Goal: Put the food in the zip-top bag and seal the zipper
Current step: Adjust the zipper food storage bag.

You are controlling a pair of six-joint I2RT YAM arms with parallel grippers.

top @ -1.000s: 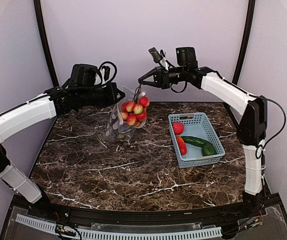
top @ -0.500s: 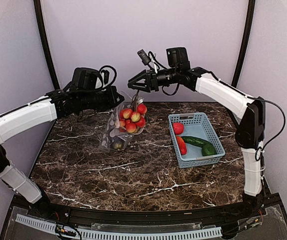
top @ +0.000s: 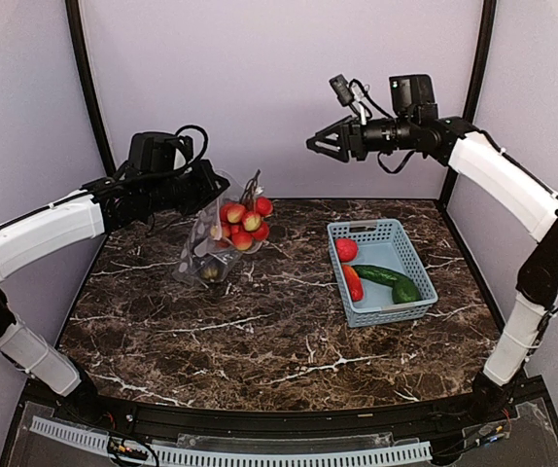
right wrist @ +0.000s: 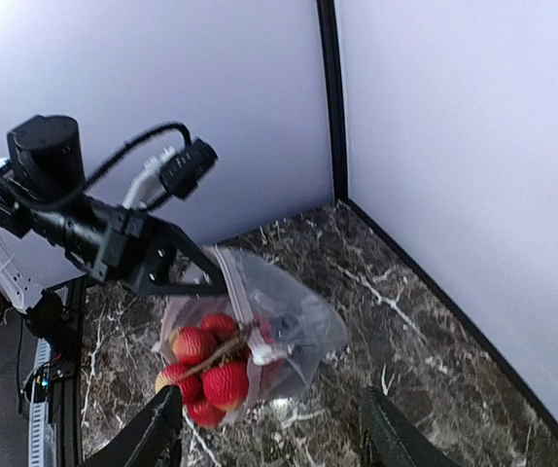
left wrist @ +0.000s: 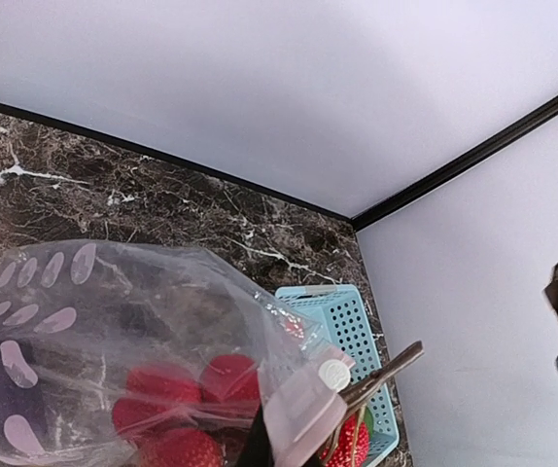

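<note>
Left end effector [top: 216, 185]: clamped on the mouth of the zip-top bag [top: 204, 255], holding it up left of the basket [top: 368, 227].
Right end effector [top: 326, 146]: jaws spread, empty; just released the berries [top: 241, 222] and drew back above the basket.
Berries: lodged at the bag mouth, stem poking out.
Remaining: tomato [top: 346, 249], pepper [top: 354, 283] and cucumber [top: 386, 276] in the basket; zipper [left wrist: 298, 420] unsealed.

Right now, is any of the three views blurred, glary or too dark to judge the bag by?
Top external: evenly lit, sharp, zip-top bag readable. Left wrist: the bag fills the near corner, its closest edge soft. Right wrist: wall washed out at upper left, right gripper dark and slightly blurred.
</note>
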